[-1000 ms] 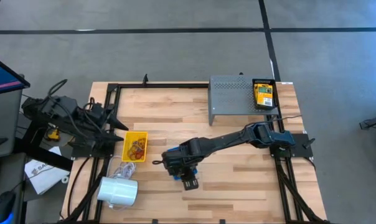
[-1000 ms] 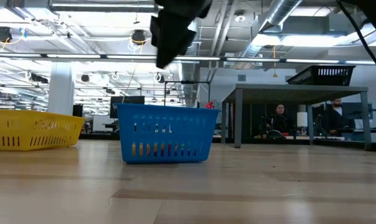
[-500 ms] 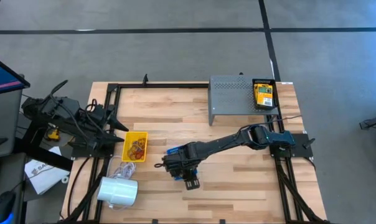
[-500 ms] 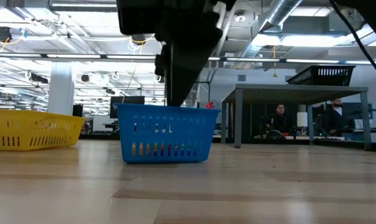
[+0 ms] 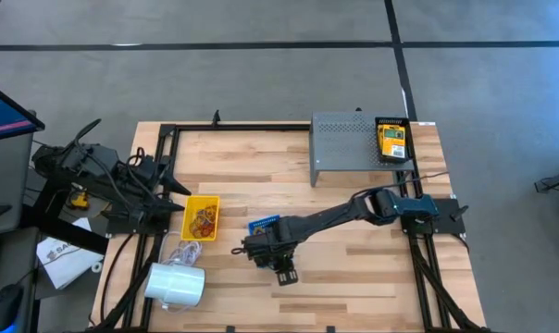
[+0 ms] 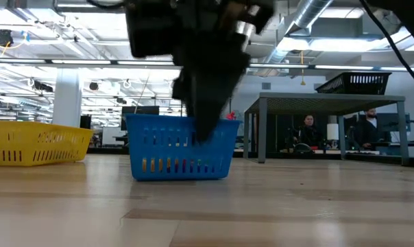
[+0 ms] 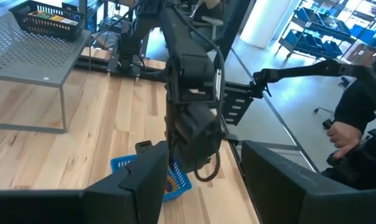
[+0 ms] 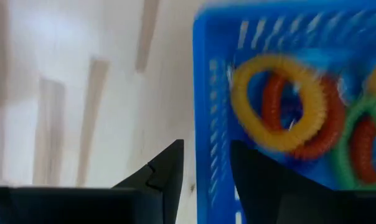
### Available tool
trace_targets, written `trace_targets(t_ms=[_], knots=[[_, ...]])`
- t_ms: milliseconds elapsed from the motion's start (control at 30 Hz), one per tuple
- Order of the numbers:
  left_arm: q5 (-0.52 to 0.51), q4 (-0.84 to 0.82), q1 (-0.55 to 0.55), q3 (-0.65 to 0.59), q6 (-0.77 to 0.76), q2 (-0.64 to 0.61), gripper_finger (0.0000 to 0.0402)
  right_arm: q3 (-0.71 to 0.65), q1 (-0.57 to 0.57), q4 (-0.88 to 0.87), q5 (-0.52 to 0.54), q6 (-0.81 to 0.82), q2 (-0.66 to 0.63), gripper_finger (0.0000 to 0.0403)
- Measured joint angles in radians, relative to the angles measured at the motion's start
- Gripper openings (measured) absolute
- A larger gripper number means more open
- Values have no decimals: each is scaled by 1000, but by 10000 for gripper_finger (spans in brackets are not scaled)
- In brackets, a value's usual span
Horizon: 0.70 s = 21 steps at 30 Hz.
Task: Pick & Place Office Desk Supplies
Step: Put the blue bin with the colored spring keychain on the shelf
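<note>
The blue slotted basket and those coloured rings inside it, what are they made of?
The blue slotted basket looks like moulded plastic: uniform colour, thin slotted walls. The yellow, orange and green coiled rings seem soft rubbery plastic, ribbed like spiral cord, though blur leaves that uncertain.

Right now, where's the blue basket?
In the high view the blue basket sits mid-table, right of the yellow basket, mostly hidden under the right gripper and its arm.

A large open lab or industrial workshop: exposed silver ducts (image 6: 310, 27) and pipes overhead, hanging lamps (image 6: 152, 40), grey concrete floor (image 5: 261, 74) taped in black lines, small grey metal shelf on the wooden table (image 5: 354, 268), seated people (image 6: 307, 130) at screens.
</note>
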Motion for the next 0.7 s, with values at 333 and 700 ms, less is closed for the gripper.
trace_targets(t_ms=[333,700], knots=[[1,-4,0,0,-6,-2,198,1,-18,-7,2,-5,67,118],[1,-36,0,0,0,-1,197,35,-9,-51,83,-21,69,6]])
